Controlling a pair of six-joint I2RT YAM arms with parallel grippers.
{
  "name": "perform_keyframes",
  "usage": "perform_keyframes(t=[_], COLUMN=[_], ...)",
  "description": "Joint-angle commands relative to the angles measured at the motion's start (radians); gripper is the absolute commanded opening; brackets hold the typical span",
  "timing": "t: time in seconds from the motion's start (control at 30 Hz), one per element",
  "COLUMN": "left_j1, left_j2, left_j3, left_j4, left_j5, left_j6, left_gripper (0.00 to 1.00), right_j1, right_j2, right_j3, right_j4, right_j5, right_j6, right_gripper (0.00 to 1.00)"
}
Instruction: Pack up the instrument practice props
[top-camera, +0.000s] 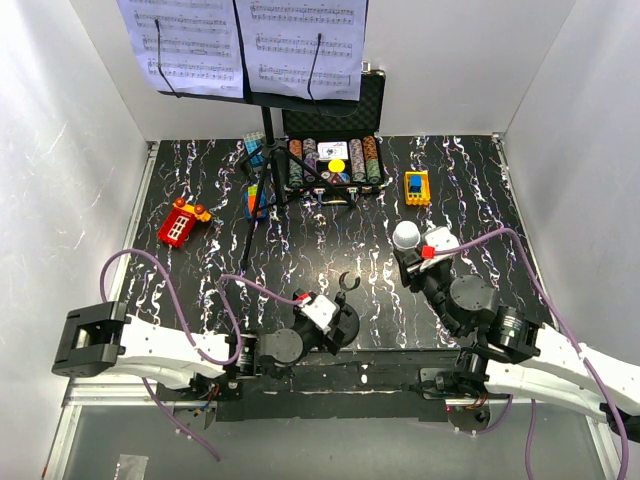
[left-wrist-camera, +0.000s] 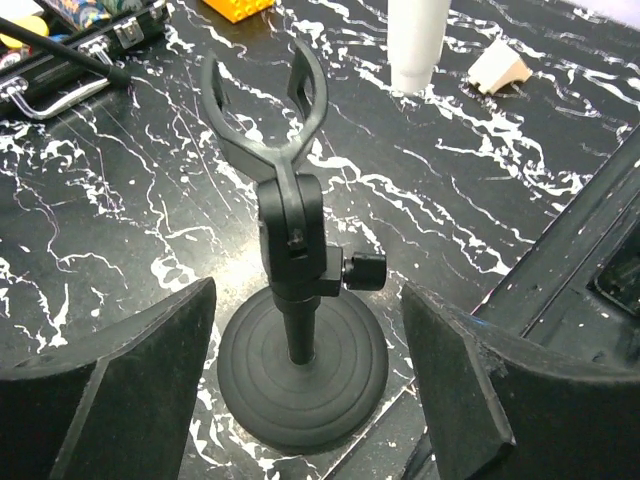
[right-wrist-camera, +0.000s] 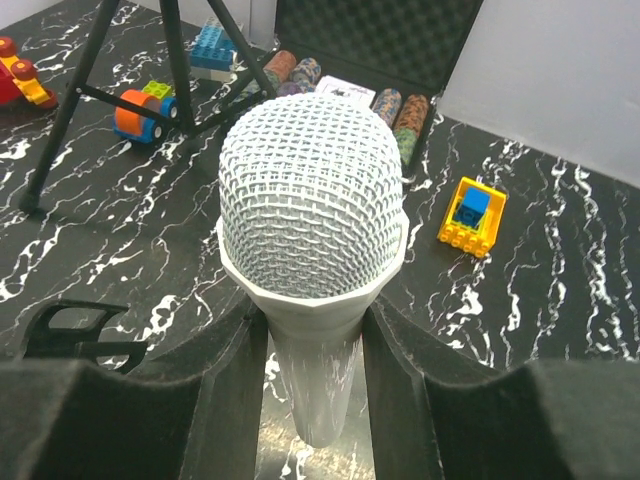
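White mic (right-wrist-camera: 312, 210) pinched in my right gripper (right-wrist-camera: 312, 380), near right; left gripper (left-wrist-camera: 305, 375) spread astride the bare stand (left-wrist-camera: 300, 300), near centre, so I could tip that stand if I clip its base.

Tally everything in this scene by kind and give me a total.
Music stand: 1
Sheet-music pages: 2
Microphone: 1
Microphone stand: 1
Poker-chip case: 1
Toy blocks: 4
Total: 10
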Motion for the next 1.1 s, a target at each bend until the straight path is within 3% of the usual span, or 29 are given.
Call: perform_keyframes(t=[0.0, 0.17, 0.3, 0.37, 0.43, 0.73, 1.07], left_j1=[-0.005, -0.005, -0.005, -0.005, -0.005, 0.002, 0.101], left_j2=[-0.114, -0.193, -0.242, -0.249, -0.240, -0.063, 0.151], left_j3=[0.032, -0.043, -0.147, -0.190, -0.216, -0.219, -0.183], left_j4=[-0.049, -0.078, -0.058, -0.033, -0.001, 0.218, 0.435], left_j5=[0.001, 0.088, 0.157, 0.151, 0.136, 0.116, 0.128], left_j6=[-0.008, -0.019, -0.080, -0.095, -0.088, 0.023, 0.024], left_gripper=[0.75, 0.71, 0.58, 0.47, 0.43, 0.58, 0.56], right_j1=[0.002, 0.000, 0.002, 0.002, 0.000, 0.002, 0.002], right_j2=[-0.031, -0.025, -0.022, -0.025, -0.036, -0.097, -0.108], right_j3=[-0.009, -0.017, -0.014, -0.018, -0.018, -0.008, 0.011], right_j4=[-0.050, -0.109, -0.153, -0.167, -0.182, -0.258, -0.314], right_j5=[0.018, -0.004, -0.018, -0.019, -0.027, -0.093, -0.102], right_j6=[0.123, 0.208, 0.255, 0.269, 0.291, 0.390, 0.417], right_gripper=[0.01, 0.01, 0.01, 0.01, 0.01, 0.01, 0.01])
